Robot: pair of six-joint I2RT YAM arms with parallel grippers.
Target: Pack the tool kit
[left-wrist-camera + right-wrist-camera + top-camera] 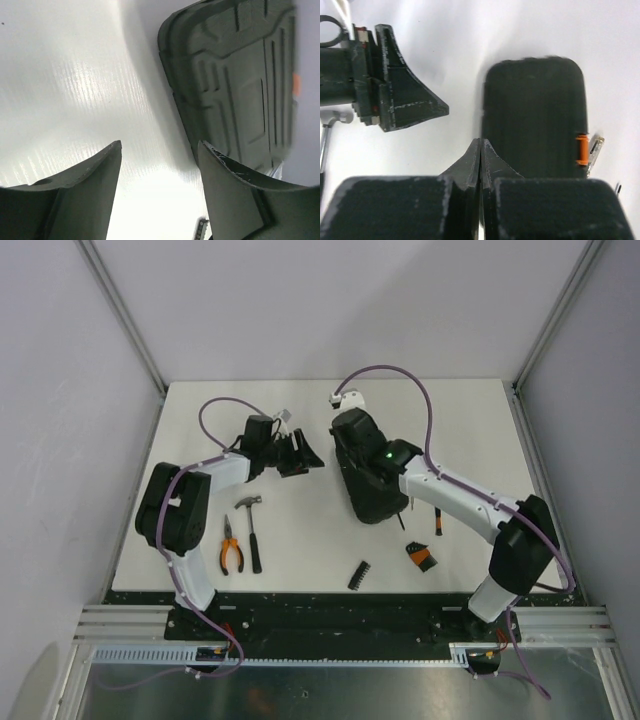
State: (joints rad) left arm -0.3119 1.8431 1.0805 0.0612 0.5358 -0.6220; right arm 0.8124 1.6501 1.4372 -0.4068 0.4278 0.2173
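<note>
The tool kit's black case (370, 502) lies closed in the middle of the table. It also shows in the right wrist view (535, 110), with its orange latch (580, 148) on the right side, and in the left wrist view (235, 85). My right gripper (481, 142) is shut on nothing, with its tips at the case's left edge. My left gripper (303, 455) is open and empty, just left of the case. In the left wrist view (160, 147) only bare table lies between its fingers. A hammer (250, 530), orange-handled pliers (231, 545), a bit strip (358, 575), a black and orange piece (420, 557) and a small screwdriver (437, 522) lie loose.
The white table (300, 570) is walled by grey panels at the left, back and right. The loose tools lie along its near half between the two arm bases. The left gripper (395, 100) shows left of the case in the right wrist view.
</note>
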